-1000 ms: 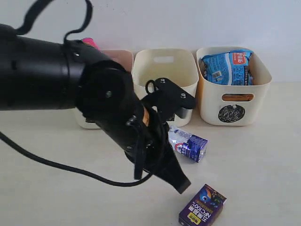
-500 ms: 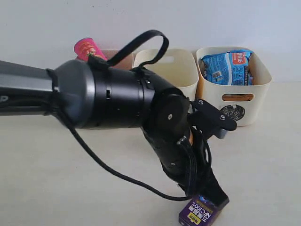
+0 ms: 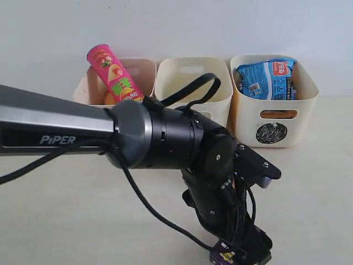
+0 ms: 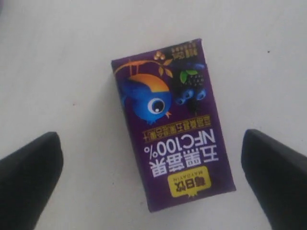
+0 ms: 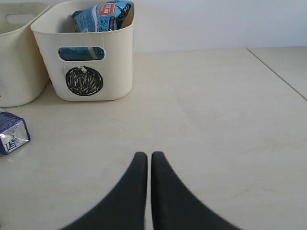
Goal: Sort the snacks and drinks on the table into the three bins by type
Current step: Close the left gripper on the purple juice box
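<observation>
- Left bin [image 3: 88,88]: cream, at the left end of the row by the wall. The pink-and-green tube [image 3: 113,74] stands tilted in it, its top well above the rim. A yellow-orange shape sits low beside the tube; too little shows to name it. The arm hides the front mark.
- Middle bin [image 3: 193,83]: cream, just beside the left one. Nothing shows above its rim, and its front mark is also hidden.
- Left arm [image 3: 165,143]: black, reaching across the middle of the table toward the near edge.
- Left gripper [image 4: 151,143]: released. The fingers [image 4: 29,184] are spread wide on either side of the purple carton [image 4: 172,124] and clear of it, with table showing in both gaps. The carton lies flat on the table, label up, near the front edge.
- White-and-blue carton [image 5: 12,136]: on the table in front of the bins, near the middle one. Only a corner shows in the right wrist view.
- Circle bin [image 3: 273,99]: at the right end, black scribbled circle on its front. The blue packet [image 3: 265,77] sits inside, poking above the rim. Orange shows through the handle slot.
- Right gripper [image 5: 146,158]: clenched, fingers pressed together with nothing between them, over bare table well apart from the bins.
</observation>
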Robot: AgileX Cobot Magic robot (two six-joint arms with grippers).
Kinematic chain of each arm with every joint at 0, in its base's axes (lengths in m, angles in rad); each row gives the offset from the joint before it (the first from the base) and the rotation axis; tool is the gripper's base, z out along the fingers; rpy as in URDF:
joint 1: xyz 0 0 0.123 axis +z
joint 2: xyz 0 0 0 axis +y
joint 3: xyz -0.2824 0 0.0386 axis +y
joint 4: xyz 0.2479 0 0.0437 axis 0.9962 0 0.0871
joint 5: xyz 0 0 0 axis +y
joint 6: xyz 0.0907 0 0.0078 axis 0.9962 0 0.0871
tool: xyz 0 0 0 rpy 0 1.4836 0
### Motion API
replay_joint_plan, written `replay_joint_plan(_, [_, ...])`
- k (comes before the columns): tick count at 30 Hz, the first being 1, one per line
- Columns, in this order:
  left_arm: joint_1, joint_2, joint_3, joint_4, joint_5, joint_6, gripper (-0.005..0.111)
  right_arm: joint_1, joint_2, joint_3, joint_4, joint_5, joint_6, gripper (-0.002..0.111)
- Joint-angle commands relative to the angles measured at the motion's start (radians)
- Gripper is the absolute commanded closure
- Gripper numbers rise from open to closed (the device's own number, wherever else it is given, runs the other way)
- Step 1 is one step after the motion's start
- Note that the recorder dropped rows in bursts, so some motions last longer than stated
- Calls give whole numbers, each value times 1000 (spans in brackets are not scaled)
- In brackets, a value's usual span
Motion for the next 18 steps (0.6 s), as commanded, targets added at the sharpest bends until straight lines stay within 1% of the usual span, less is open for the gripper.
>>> replay_joint_plan(1, [-7,40,-7,-14,-61,40,13,2,-5,4,-4,-6,0,109])
replay_joint_plan(6, [-7,63,-9,-14,-121,40,13,2,-5,4,-4,-6,0,109])
replay_joint_plan(12, [-7,96,-17,-21,-141,37,13,2,-5,4,-4,-6,0,109])
replay_joint_plan(14, [-7,116,-17,-22,-122,37,19,2,-5,4,-4,-6,0,109])
replay_joint_plan(15, [-7,119,-17,-22,-117,37,31,2,-5,4,-4,-6,0,109])
replay_joint_plan(16, [-7,119,-17,-22,-115,37,39,2,-5,4,-4,-6,0,109])
replay_joint_plan(17, [-7,119,-17,-22,-115,37,59,2,-5,4,-4,-6,0,109])
replay_joint_plan(18, [-7,119,-17,-22,-115,37,68,2,-5,4,-4,-6,0,109])
